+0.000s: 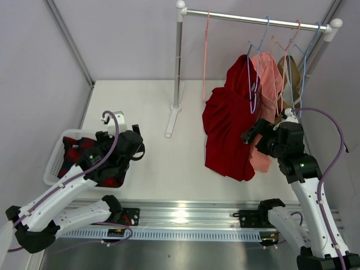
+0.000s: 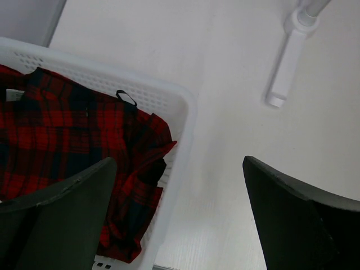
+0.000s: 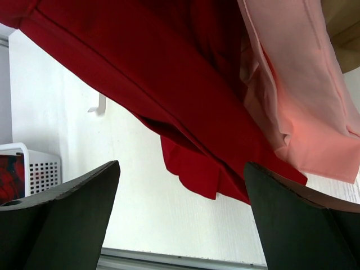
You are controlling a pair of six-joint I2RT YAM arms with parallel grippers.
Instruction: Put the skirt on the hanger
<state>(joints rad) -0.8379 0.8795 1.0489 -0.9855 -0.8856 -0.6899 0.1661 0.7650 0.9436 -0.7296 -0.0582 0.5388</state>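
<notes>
Left pincer (image 2: 177,163): wide open, empty, with plaid skirt (image 2: 62,140) heaped in white basket (image 2: 169,101) just beneath, leftward. Right pincer (image 3: 181,166): open, facing red garment (image 3: 169,73).

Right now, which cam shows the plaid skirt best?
Left wrist: the skirt lies draped in the basket, plaid clear. Top external: the left arm covers much of it. Right wrist: only a sliver at the left edge.
</notes>
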